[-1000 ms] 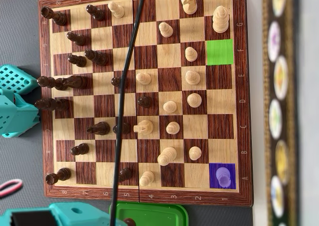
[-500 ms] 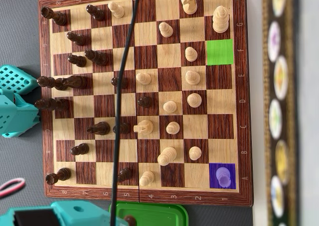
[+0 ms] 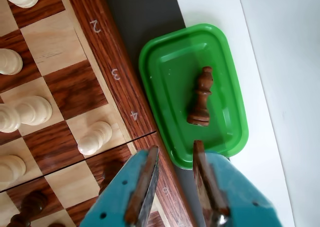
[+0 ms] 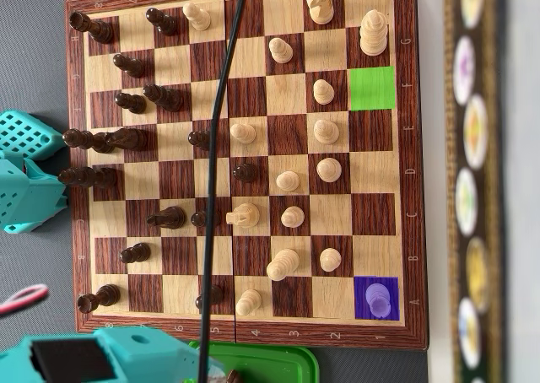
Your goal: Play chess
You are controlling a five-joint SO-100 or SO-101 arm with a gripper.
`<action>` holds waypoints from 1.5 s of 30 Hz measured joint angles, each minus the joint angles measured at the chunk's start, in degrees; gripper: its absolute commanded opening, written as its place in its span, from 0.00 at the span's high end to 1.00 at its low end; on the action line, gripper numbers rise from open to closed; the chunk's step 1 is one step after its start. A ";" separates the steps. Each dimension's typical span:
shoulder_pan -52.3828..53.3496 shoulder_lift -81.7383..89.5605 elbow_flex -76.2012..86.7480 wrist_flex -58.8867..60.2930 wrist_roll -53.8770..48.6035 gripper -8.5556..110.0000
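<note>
hand: the hand (image 3: 175, 154) hangs over the board's rim beside the green tray, its two teal jaws parted by a narrow gap with nothing between them; in the overhead view only the arm's teal body (image 4: 110, 358) shows at the bottom edge, so the jaw gap is read from the wrist view alone.
just ahead of the hand: green tray (image 3: 192, 92) on the worktop, touching or almost touching the chessboard's frame, with one dark piece (image 3: 200, 98) lying on its side in it, apart from the tray walls.
step in hand, as i judge it: a captured dark piece sits in the tray, and the empty hand is next due on the board.
likely target: the purple-marked corner square holds a pale piece (image 4: 379, 299); a green-marked empty square (image 4: 372, 88) lies in the same column, several squares up in the overhead view.
route: chessboard (image 4: 240, 337) is crowded in the middle, but that right-hand column is bare between the two marks, so carrying the piece along it avoids neighbours.
how to do it well: lift clear of the frame first, open wider than the piece's head, come down straight over the purple square, close low on the stem, raise before travelling.
watch for: the black cable (image 4: 215, 147) hangs across the board's centre; pale pieces near the frame (image 3: 95, 137) stand close to the hand's path.
</note>
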 measured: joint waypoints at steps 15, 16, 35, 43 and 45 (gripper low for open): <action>-11.16 16.79 3.60 0.00 2.46 0.91; -12.22 17.58 4.13 0.00 3.52 0.91; -22.68 10.11 3.25 -3.87 9.23 0.91; -23.47 0.70 -5.01 -4.66 9.14 0.85; -23.38 -1.14 -6.59 -4.66 9.14 0.85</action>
